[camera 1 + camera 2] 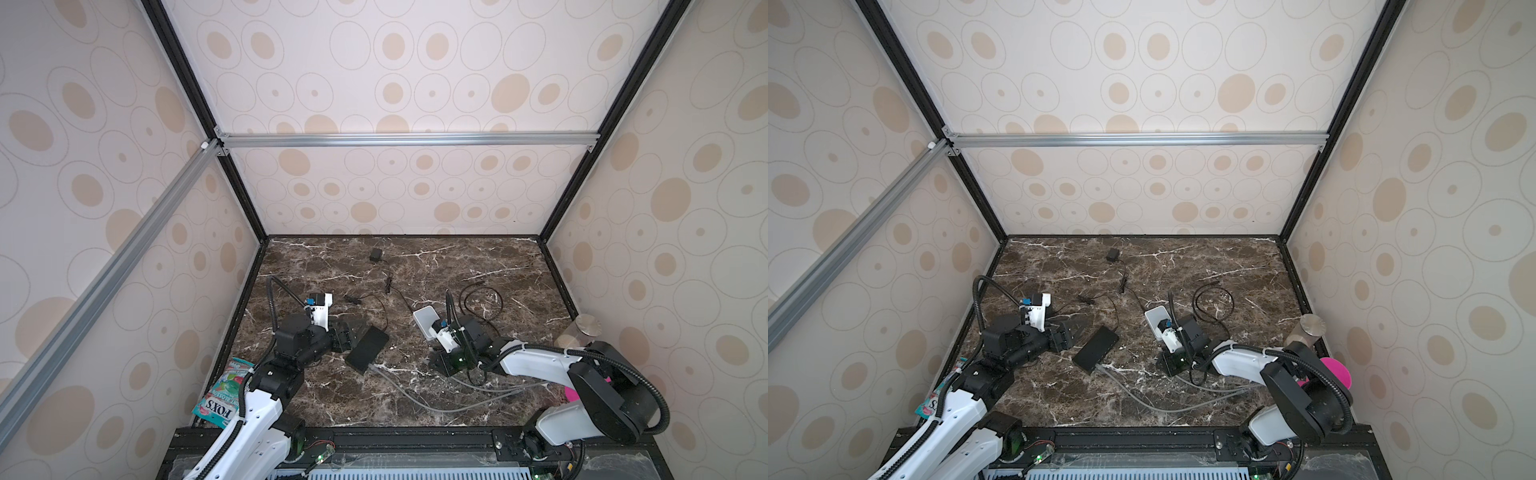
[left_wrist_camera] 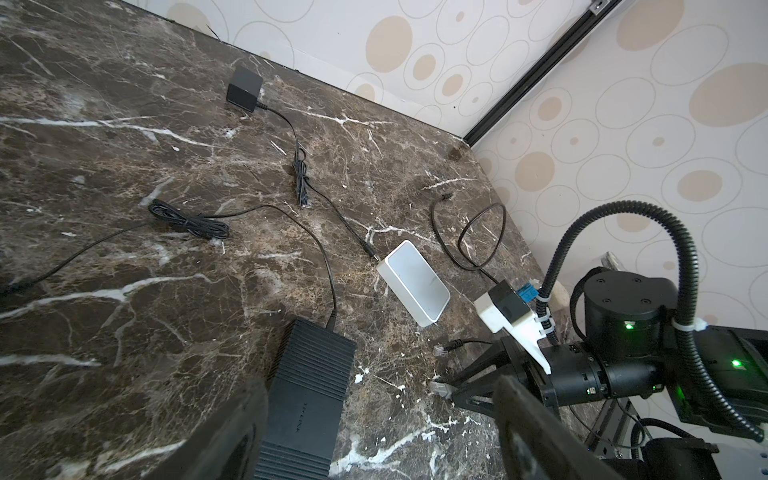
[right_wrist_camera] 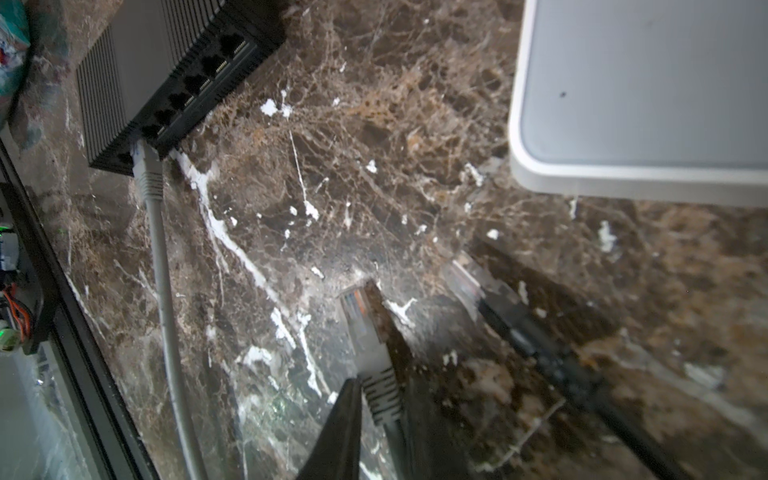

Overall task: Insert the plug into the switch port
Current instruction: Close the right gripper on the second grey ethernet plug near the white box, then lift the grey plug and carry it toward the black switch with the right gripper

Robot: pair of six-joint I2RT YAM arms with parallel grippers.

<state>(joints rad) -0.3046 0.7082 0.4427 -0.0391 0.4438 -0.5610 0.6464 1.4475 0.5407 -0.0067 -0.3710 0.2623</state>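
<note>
Right arm (image 1: 536, 359) low over table, jaws tight on grey plug (image 3: 363, 328), near switch (image 1: 368, 345).

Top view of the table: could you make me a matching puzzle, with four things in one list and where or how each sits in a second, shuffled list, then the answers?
Things:
1 network switch
2 loose plug
3 power adapter
4 candy packet

Places or states:
A near the back wall
B at the left edge of the table
C in the right hand
D grey cable already in one port

Pairs: 1-D, 2-C, 3-A, 4-B
</note>
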